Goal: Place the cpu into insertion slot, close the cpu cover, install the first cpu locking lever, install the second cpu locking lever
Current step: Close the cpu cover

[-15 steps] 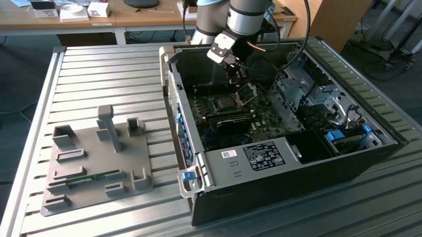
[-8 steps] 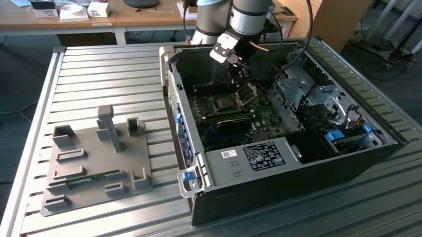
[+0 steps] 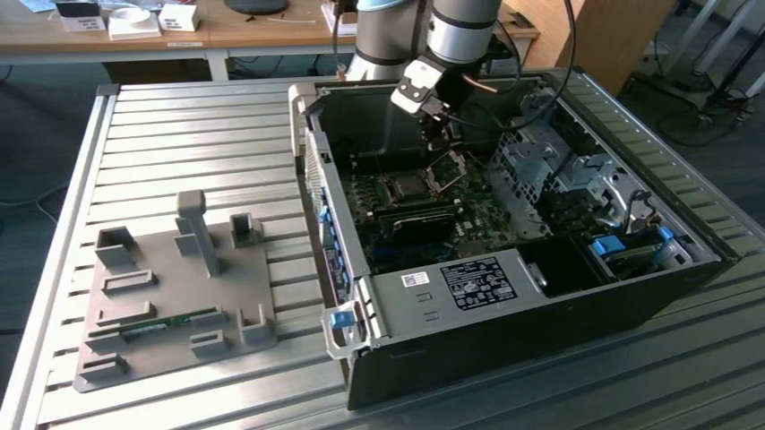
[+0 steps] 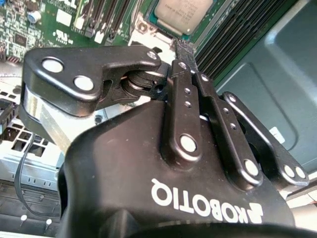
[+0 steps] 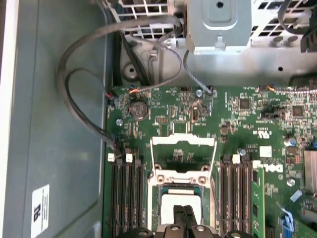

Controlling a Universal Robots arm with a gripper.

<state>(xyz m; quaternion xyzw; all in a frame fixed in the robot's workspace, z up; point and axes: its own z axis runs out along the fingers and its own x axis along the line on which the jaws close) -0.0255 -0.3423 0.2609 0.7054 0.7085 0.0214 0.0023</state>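
Exterior view: tool low inside the open computer case on the tabletop, beside the raised cpu cover. Second wrist view: jaws together, empty, just over the cpu. First wrist view: cpu seated in the insertion slot, cover swung open.

In the first wrist view the cpu runs off the picture's edge, partly hidden behind the claw. In the exterior view the arm is cut off at twelve o'clock, and the insertion slot's contents are too small to tell.
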